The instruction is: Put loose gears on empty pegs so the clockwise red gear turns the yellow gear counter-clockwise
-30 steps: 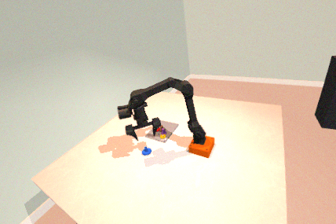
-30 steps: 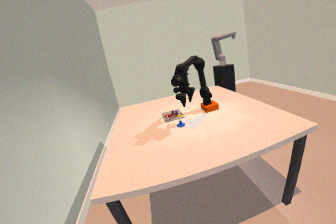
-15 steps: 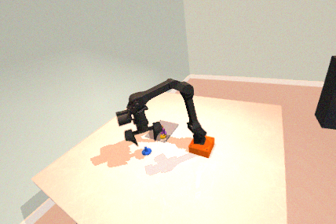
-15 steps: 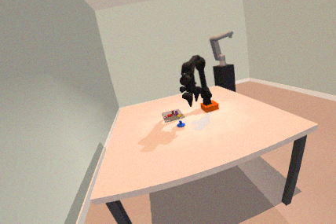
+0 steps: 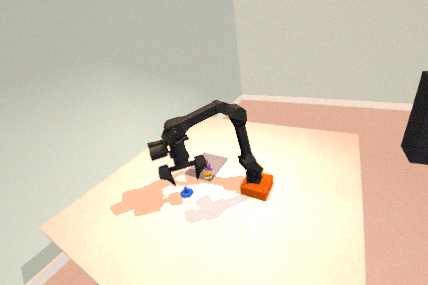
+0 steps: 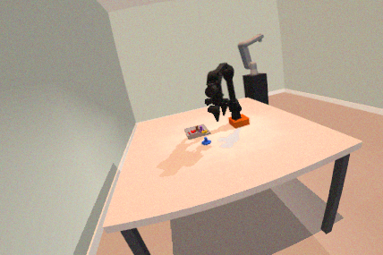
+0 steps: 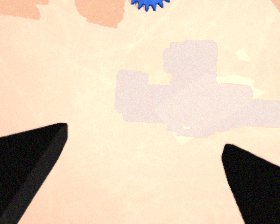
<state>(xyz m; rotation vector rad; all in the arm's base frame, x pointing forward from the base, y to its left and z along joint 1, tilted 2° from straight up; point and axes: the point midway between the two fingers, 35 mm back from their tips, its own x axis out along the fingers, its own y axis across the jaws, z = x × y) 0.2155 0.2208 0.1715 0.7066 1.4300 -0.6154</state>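
Note:
A blue gear (image 5: 186, 192) (image 6: 206, 141) stands on the table off the board, its knob up; its toothed edge (image 7: 150, 4) shows at the top of the wrist view. The grey board (image 5: 218, 160) (image 6: 191, 137) carries a yellow gear (image 5: 207, 174) (image 6: 204, 131), a purple gear (image 5: 209, 167) (image 6: 200, 128), a brown gear (image 6: 197, 128) and a red gear (image 6: 193, 131). They are too small to tell how flat they sit or mesh. My gripper (image 5: 186, 182) (image 6: 221, 117) (image 7: 145, 141) is open and empty, above the table. The blue gear lies ahead of the fingers in the wrist view. The pegs cannot be made out.
The arm's orange base (image 5: 257, 186) (image 6: 239, 121) stands on the table, to the right of the board in the top and exterior views. The arm's shadows fall across the table. A second, grey arm (image 6: 245, 56) stands on a black pedestal (image 6: 256, 88) beyond the table.

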